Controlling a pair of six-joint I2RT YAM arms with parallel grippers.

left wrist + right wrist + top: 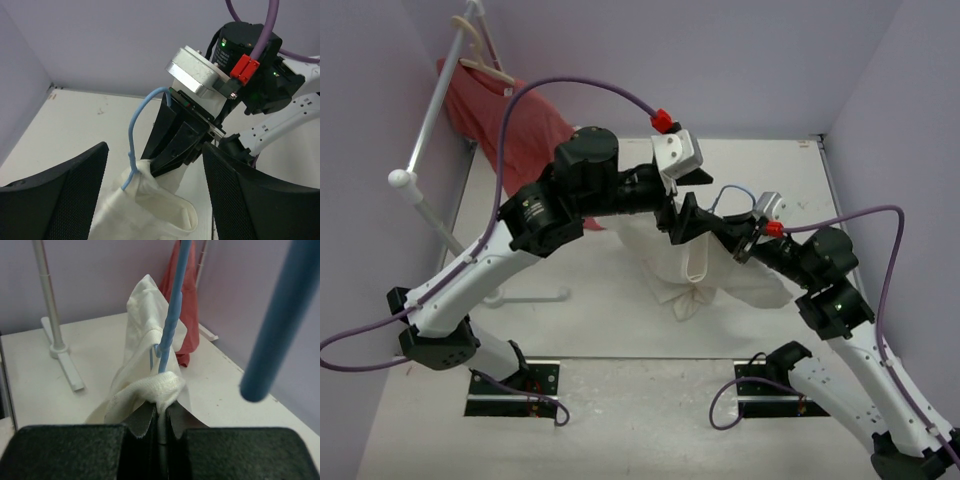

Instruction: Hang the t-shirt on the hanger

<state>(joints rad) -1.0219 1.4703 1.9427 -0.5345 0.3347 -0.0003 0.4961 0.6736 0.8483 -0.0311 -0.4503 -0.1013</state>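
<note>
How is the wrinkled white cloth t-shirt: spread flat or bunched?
Bunched: the white cloth t-shirt hangs gathered from the right end effector, pinched with the light-blue wire hanger.

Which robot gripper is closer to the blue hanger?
Right. The right gripper is shut on the hanger at its wire stem, pinching the t-shirt collar with it. The left gripper is open, facing it from close by, holding nothing.

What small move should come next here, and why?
Probably move the open left hand in and close it on the collar and hanger, so the right hand can let go. The right hand pinches the hanger with the collar, hook sticking out above, and the cloth hangs bunched below it.
</note>
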